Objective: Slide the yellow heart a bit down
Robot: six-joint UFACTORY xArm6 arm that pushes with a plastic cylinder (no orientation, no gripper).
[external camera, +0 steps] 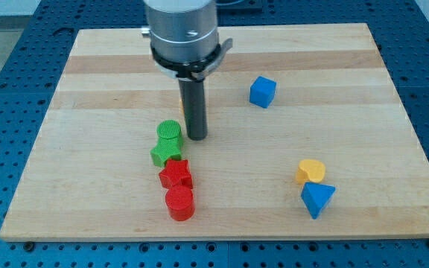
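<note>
The yellow heart (310,171) lies at the view's lower right, touching the blue triangle (317,198) just below it. My tip (196,136) rests on the board left of centre, far to the left of the heart and a little above its level. The tip stands just right of the green cylinder (169,132).
A green star (165,152), a red star (176,175) and a red cylinder (179,202) run in a line down from the green cylinder. A blue cube (262,91) sits up and right of the tip. A sliver of yellow shows behind the rod (194,104). The wooden board (110,67) ends just below the triangle.
</note>
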